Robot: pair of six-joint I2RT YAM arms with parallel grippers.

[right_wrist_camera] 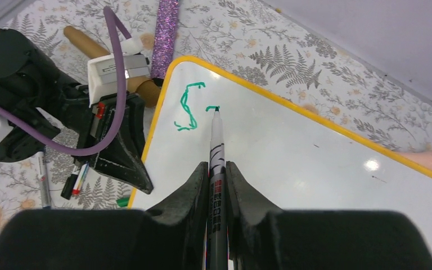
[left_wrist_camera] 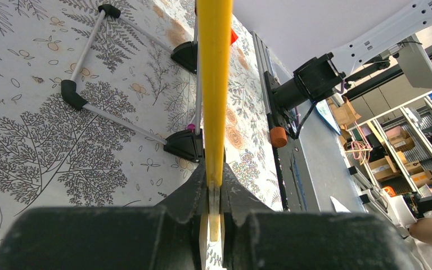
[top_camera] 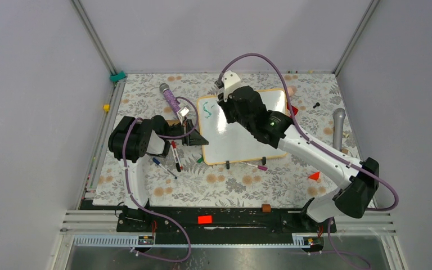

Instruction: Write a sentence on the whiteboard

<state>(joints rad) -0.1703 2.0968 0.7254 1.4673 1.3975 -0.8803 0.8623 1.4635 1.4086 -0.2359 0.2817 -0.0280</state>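
Note:
The whiteboard (top_camera: 233, 143) stands tilted mid-table, white with an orange-yellow frame (right_wrist_camera: 247, 84). Near its top left corner are green marker strokes of the sentence (right_wrist_camera: 187, 110): an "S" and a short stroke beside it. My right gripper (right_wrist_camera: 217, 166) is shut on a grey marker (right_wrist_camera: 216, 147), whose tip touches the board at the short stroke. My left gripper (left_wrist_camera: 215, 181) is shut on the board's left frame edge (left_wrist_camera: 214, 84), seen edge-on at the left gripper (top_camera: 194, 136). Two black feet (left_wrist_camera: 184, 144) show along the board's near edge.
A purple glitter cylinder (top_camera: 170, 100) and a cardboard tube (right_wrist_camera: 84, 42) lie left of the board. Loose markers (top_camera: 173, 158) rest by the left arm, another marker (top_camera: 256, 166) below the board. A grey cylinder (top_camera: 338, 126) and red wedge (top_camera: 314, 176) sit to the right.

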